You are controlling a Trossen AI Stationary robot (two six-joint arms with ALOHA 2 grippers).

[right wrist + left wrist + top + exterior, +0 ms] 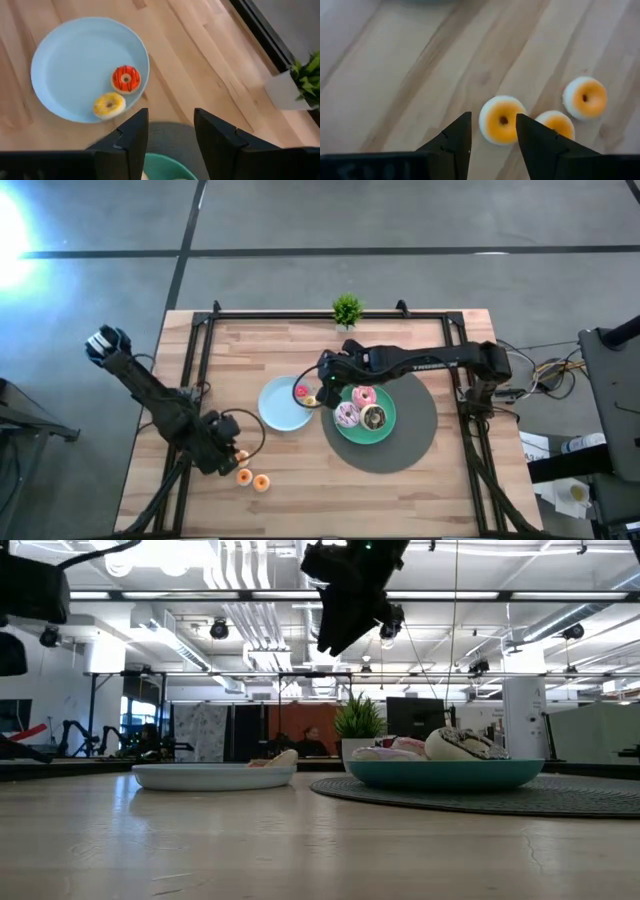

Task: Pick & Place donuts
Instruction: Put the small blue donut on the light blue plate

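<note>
A pale wooden table is standing on a grey concrete floor, with a small potted plant at its far edge. From above, the right gripper is hanging between the light-blue plate and the green plate, which is sitting on a round grey mat and carrying three larger donuts. The left gripper is hovering near the front left, just beside the orange mini donuts.

At table height, both plates are showing side by side, the right arm hanging above them.

The left wrist camera is looking down on three orange mini donuts, one lying between the parted, empty fingers.

The right wrist camera is showing a red donut and a yellow donut lying on the blue plate, beyond its open, empty fingers.
</note>
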